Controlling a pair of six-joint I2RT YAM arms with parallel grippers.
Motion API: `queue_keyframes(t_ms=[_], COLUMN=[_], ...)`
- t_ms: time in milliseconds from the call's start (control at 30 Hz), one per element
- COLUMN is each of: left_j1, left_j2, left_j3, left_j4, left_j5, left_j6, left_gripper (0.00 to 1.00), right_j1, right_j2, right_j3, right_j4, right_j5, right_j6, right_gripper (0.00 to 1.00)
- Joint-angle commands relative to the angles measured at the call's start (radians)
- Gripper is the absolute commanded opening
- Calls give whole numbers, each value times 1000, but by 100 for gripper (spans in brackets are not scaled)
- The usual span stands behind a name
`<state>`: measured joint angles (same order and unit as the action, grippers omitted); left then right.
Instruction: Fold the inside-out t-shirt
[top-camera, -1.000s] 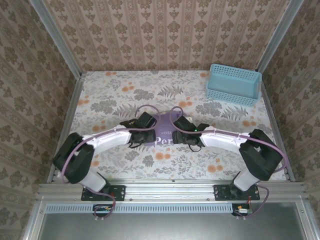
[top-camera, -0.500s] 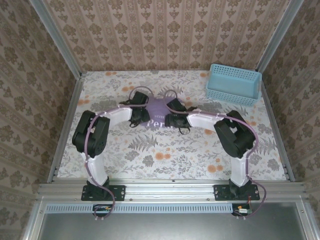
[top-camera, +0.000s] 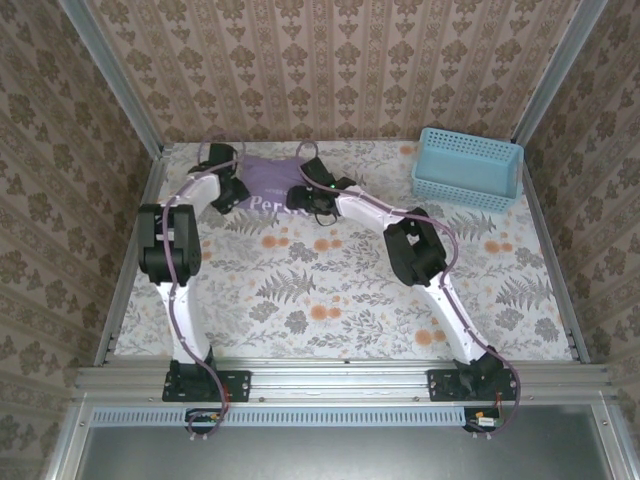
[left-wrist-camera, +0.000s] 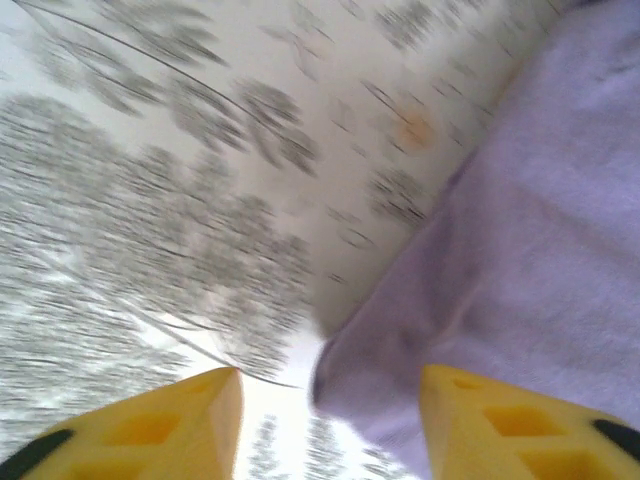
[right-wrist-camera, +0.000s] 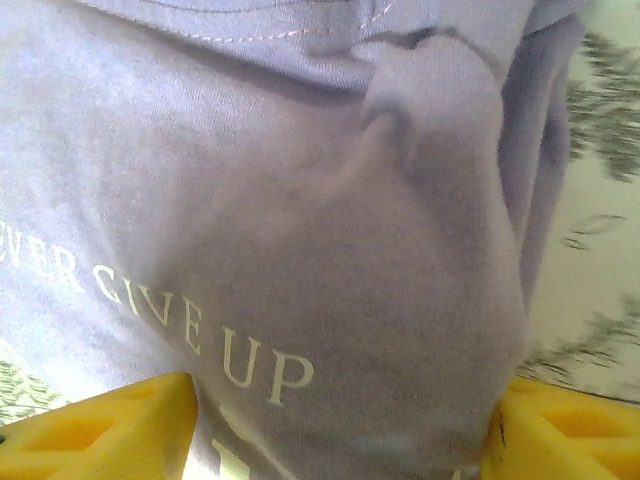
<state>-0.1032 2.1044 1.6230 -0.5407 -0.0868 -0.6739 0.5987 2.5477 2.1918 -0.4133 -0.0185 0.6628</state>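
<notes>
The lavender t-shirt (top-camera: 268, 177) lies as a small folded bundle at the far back of the table, white lettering facing up. My left gripper (top-camera: 233, 192) is at its left edge and my right gripper (top-camera: 303, 195) at its right edge. In the left wrist view the yellow fingers stand apart, and a corner of the t-shirt (left-wrist-camera: 520, 250) pokes into the left gripper (left-wrist-camera: 330, 425). In the right wrist view the t-shirt (right-wrist-camera: 300, 200), printed "GIVE UP", bulges between the wide-spread fingers of the right gripper (right-wrist-camera: 340, 430).
A blue plastic basket (top-camera: 468, 168) stands at the back right, close to the right rail. The floral tablecloth (top-camera: 330, 300) covers the table. Patterned walls and metal posts close in the back and both sides.
Both arms have stretched from the middle of the table to the far back, toward the left. The folded t-shirt slid along between them.
</notes>
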Motion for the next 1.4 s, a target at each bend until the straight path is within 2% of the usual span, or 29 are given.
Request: queue_keyframes(t_ms=[0, 67, 133, 200, 333, 467, 533, 733, 1000, 1200, 1367], left_j1=[-22, -69, -137, -183, -233, -287, -289, -213, -12, 84, 120], left_j2=[-78, -123, -148, -131, -39, 88, 162, 274, 246, 247, 210], left_j3=[36, 28, 14, 27, 68, 198, 279, 387, 356, 394, 412], left_j4=[-117, -117, -82, -72, -20, -65, -137, -244, -237, -262, -274], left_j5=[-71, -101, -116, -105, -3, -8, -51, -153, -138, -140, -175], left_j6=[38, 68, 123, 149, 177, 224, 211, 224, 245, 262, 301], left_gripper=[59, 63, 70, 72, 74, 77, 77, 74, 74, 75, 77], right_j1=[-11, -27, -45, -60, -77, -79, -82, -89, -148, -259, -288], right_j2=[-26, -95, -198, -307, -515, -690, -791, -1093, -1515, -1736, -1797], right_j3=[42, -27, -159, -315, -592, -807, -923, -1196, -1458, -1537, -1526], right_j4=[-113, -102, -64, 4, 86, 110, 120, 92, -41, -152, -183], right_j5=[-12, 1, 12, 21, 32, 71, 99, 181, 287, 289, 280], right_j6=[12, 8, 6, 6, -7, -25, -28, -23, -10, -9, -18], right_gripper=[75, 77, 79, 81, 83, 84, 85, 86, 91, 94, 95])
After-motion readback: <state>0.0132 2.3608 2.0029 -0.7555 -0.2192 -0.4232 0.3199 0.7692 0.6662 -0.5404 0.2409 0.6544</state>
